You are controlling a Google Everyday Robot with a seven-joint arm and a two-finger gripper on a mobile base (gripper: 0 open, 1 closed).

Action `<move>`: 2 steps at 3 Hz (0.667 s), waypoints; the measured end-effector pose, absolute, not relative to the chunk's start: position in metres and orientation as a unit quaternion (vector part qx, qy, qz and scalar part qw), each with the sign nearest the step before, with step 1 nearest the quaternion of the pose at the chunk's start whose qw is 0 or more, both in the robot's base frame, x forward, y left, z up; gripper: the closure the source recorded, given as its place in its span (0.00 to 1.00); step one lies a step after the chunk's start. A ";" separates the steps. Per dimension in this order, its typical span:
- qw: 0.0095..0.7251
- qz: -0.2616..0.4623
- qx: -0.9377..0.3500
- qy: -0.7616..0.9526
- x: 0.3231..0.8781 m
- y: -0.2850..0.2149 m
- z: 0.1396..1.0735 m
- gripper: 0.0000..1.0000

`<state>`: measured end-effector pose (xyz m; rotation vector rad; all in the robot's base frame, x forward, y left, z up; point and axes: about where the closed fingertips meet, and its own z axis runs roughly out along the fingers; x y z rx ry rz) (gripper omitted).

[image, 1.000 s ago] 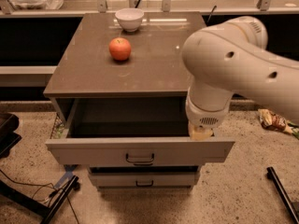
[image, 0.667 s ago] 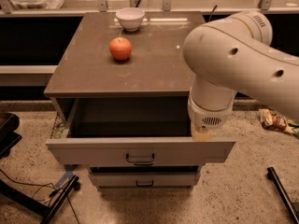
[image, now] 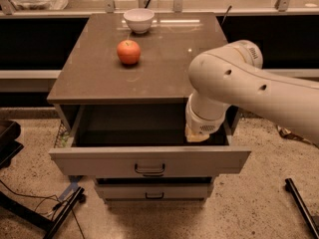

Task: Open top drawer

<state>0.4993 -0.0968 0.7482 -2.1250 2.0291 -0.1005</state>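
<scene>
The gripper (image: 198, 136) hangs at the end of the white arm (image: 249, 86), lowered into the right front of the top drawer (image: 149, 159). Only its pale upper part shows above the drawer's front, and whether it is spread or closed cannot be told. The drawer stands pulled out of the desk (image: 164, 59), with its grey front just ahead of the gripper and below it. Its dark loop handle (image: 149, 170) is lower and to the left. A narrower drawer (image: 154, 190) sits underneath, partly hidden by the front. Behind the gripper, up on the desk, are an apple (image: 128, 52) and a white bowl (image: 139, 20). The arm is cut off at the right edge.
</scene>
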 end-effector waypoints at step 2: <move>0.129 -0.010 -0.726 0.675 0.543 -0.089 0.683 1.00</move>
